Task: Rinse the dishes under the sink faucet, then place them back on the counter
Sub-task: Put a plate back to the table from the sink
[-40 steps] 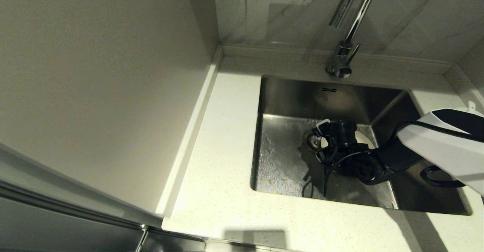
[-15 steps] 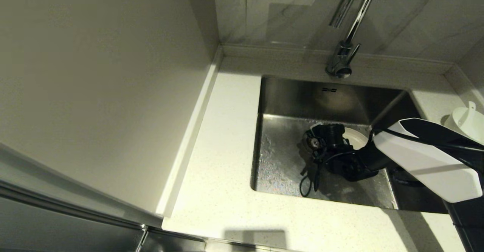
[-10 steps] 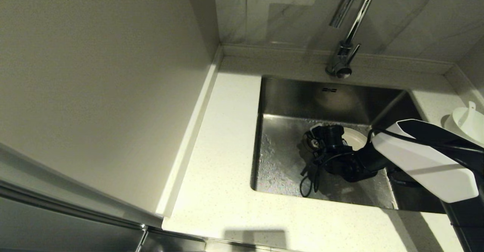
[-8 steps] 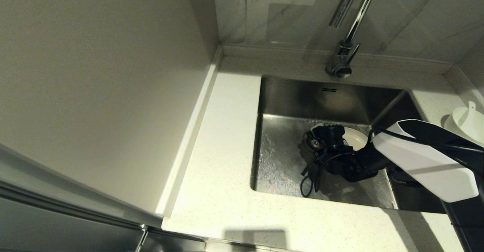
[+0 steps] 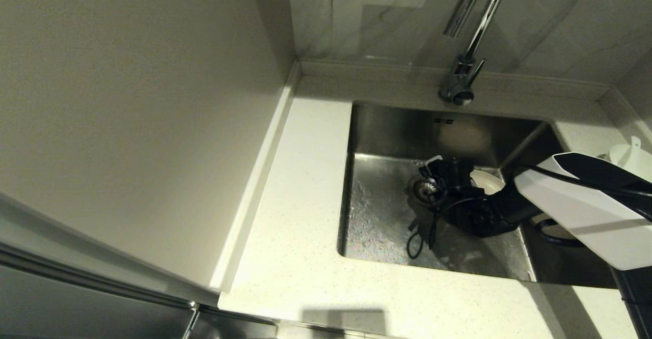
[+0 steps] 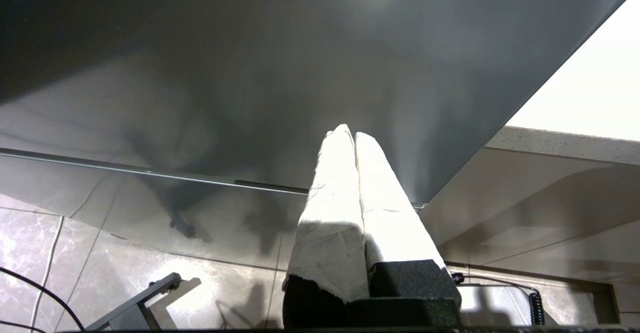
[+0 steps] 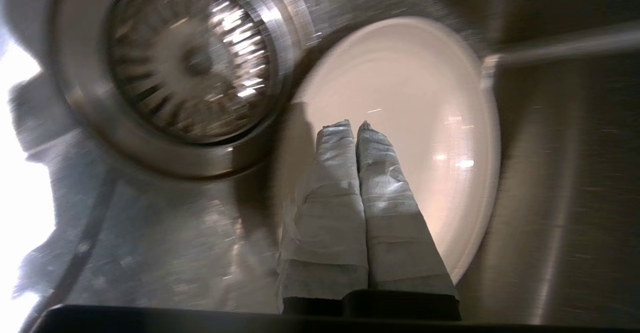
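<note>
- Steel sink (image 5: 382, 217) sits in the counter (image 5: 295, 201); the right arm reaches down into it and hides much of the basin floor on the right.
- Right gripper (image 7: 356, 124): fingers pressed together, nothing between them. In the right wrist view the tips hang over the plate; contact with it cannot be confirmed.
- Plate (image 7: 400, 123) lies flat on the sink floor, just beside the drain strainer (image 7: 190, 68). In the head view only a sliver of the plate (image 5: 486, 181) shows past the wrist.
- Faucet (image 5: 466, 49) stands behind the sink; its top is cut off by the frame edge.
- Bowl (image 5: 624, 158) with the spoon (image 5: 633, 143) in it stands on the counter right of the sink, largely hidden by the arm.
- Left gripper (image 6: 354, 132): fingers closed and empty, parked away from the sink, in front of a dark panel.
</note>
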`<state>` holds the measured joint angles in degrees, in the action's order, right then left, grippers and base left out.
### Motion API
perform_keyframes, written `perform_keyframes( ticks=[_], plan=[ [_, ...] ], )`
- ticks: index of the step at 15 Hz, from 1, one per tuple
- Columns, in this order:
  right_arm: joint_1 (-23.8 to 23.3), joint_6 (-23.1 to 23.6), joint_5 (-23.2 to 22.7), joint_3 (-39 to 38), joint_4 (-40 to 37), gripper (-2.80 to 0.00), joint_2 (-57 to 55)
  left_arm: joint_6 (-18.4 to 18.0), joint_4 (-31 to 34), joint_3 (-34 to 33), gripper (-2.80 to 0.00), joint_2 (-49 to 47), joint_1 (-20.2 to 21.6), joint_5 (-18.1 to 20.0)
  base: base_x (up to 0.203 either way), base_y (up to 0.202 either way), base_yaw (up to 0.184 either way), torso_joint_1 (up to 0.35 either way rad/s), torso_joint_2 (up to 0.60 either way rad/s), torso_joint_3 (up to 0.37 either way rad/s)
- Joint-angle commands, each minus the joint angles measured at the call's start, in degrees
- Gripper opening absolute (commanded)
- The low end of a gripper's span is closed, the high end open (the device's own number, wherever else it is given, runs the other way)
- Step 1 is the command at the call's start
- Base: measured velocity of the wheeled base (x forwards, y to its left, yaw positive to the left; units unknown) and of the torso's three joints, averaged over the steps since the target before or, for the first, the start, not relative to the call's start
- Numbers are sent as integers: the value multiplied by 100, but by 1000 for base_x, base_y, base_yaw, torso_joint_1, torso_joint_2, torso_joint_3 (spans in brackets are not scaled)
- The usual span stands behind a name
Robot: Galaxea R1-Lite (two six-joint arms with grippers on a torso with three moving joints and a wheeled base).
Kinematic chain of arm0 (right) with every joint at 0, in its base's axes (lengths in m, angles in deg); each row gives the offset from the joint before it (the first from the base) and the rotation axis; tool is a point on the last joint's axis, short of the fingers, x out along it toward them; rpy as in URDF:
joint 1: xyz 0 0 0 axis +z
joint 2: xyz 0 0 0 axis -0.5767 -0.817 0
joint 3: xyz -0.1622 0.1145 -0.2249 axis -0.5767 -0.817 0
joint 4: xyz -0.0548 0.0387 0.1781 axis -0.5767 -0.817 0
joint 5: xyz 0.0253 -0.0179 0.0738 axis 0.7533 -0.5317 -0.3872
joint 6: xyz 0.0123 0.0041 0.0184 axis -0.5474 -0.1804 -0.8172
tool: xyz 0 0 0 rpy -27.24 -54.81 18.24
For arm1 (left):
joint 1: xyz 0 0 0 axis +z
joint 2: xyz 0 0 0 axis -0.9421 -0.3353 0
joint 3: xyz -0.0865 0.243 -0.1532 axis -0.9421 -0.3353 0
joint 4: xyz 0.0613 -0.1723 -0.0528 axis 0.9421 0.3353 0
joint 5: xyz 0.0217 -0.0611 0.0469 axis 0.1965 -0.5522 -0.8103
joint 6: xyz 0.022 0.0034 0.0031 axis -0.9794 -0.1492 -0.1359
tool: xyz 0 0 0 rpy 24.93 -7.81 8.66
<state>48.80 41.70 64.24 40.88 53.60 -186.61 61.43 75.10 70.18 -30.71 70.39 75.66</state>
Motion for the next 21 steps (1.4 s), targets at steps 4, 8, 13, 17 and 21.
perform_keyframes(
  ticks=[4,8,13,17,21],
  plan=[
    [-83,98,16,-349,19,-280,697,3,-2,0,-280,18,2,-3,0,0,0,0,0,0],
    [-101,293,211,-425,10,-280,725,3,-2,0,-280,18,2,-3,0,0,0,0,0,0],
    [-119,260,252,-337,-17,0,628,3,-2,0,-280,18,2,-3,0,0,0,0,0,0],
    [-284,69,168,-151,-540,0,508,3,-2,0,-280,18,2,-3,0,0,0,0,0,0],
    [-349,-827,-193,629,-2396,0,466,3,-2,0,-280,26,2,-3,0,0,0,0,0,0]
  ],
)
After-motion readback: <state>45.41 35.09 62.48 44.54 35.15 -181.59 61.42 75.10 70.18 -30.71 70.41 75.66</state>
